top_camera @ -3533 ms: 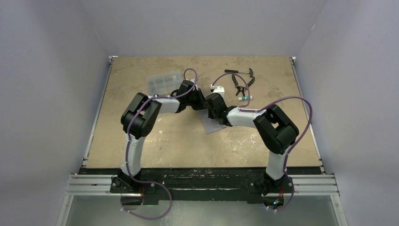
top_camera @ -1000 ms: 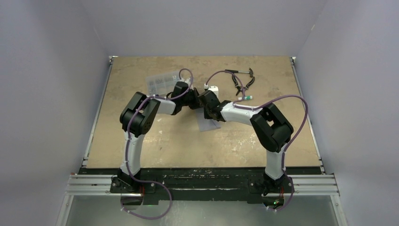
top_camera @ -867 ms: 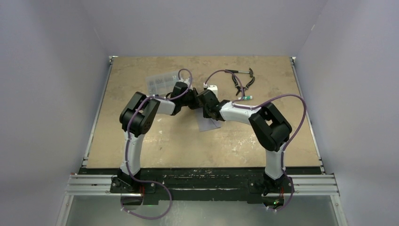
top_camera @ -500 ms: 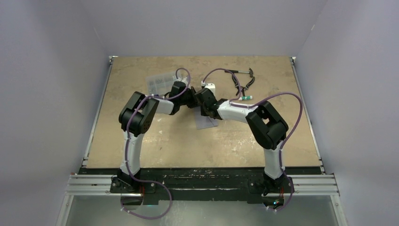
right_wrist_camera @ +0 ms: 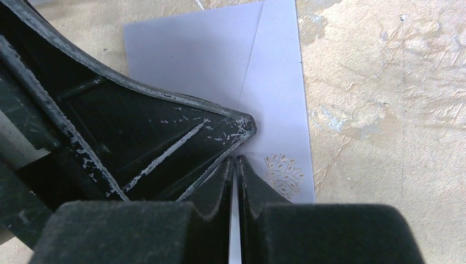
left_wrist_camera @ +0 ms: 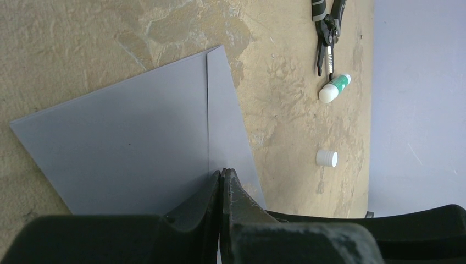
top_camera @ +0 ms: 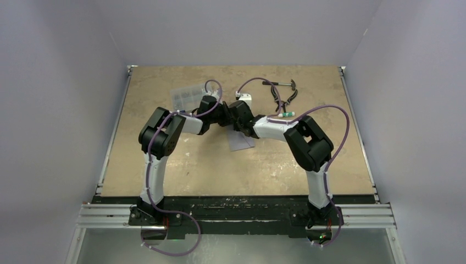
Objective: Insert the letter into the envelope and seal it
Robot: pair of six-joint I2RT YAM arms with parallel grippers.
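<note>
Left wrist view puts the left hand (left_wrist_camera: 221,175) with its fingers pressed together, tips down on the envelope (left_wrist_camera: 137,126) right at a fold line. I judge this is to pin or crease the paper rather than to grasp it. The right hand (right_wrist_camera: 235,162) is likewise closed to a hairline slit and holds nothing. Its tips come in just beside the left hand's over the same sheet, with a cream leaf motif (right_wrist_camera: 283,175) at 4 o'clock of them. The envelope lies flat in the middle of the counter (left_wrist_camera: 66,33), so pressure from above can work on it. The letter is nowhere visible. Probably it is already inside, and sealing is the step in hand. Seen from above, a glue stick (left_wrist_camera: 334,89) and pliers (left_wrist_camera: 327,22) wait between 1 and 2 o'clock of the envelope, with a loose cap at about 3 o'clock, hidden under the right arm.
</note>
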